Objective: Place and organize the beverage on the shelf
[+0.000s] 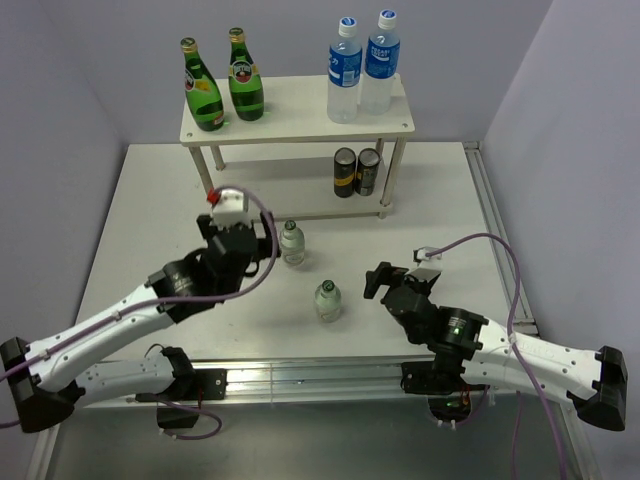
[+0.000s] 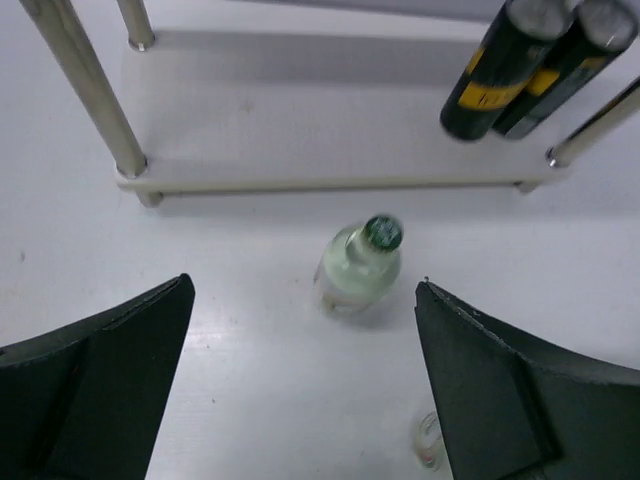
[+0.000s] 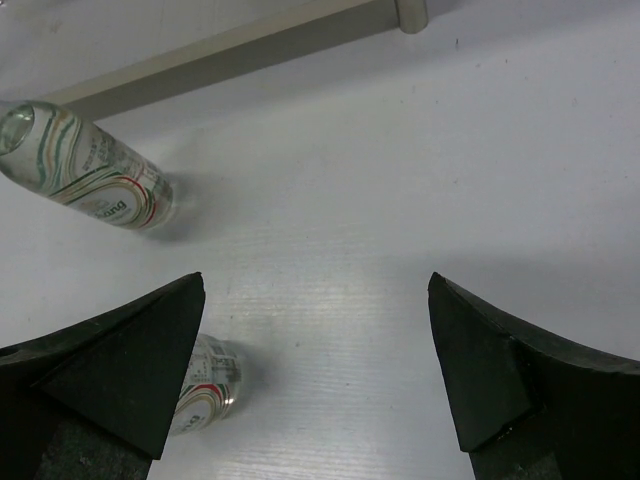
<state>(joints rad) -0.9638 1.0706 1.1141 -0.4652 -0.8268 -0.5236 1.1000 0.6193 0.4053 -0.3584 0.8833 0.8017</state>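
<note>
Shelf (image 1: 295,105): a low two-tier rack of pale boards on round legs, standing at the far side of the white table (image 1: 150,200).

Top tier, left end: left green bottle (image 1: 203,95) and right green bottle (image 1: 245,85). Both are dark green glass with yellow-red labels, upright and close together.

Top tier, right end: left plastic bottle (image 1: 344,75) and right plastic bottle (image 1: 380,65). Both are clear with blue labels and pale caps, upright and side by side.

Lower tier, right part: two dark cans (image 1: 356,171) with yellow bands, upright and touching or nearly so.

Two bottles are not on the shelf:
- The far small bottle (image 1: 292,243) is clear with a dark green cap. It stands upright on the table just in front of the lower board.
- The near small bottle (image 1: 328,300) is the same kind. It stands upright nearer the arm bases, between the two arms.
- The right wrist view shows thin green, red and yellow swirls printed on both. The near one is partly hidden by a finger.

Left gripper (image 2: 303,283): the jaws are spread wide and grasp nothing. In its wrist view the far small bottle stands ahead in the gap, clear of both fingers.

Right gripper (image 3: 316,275): the jaws are spread wide and grasp nothing, with only bare table between the fingers. It sits just right of the near small bottle, not touching it.
</note>
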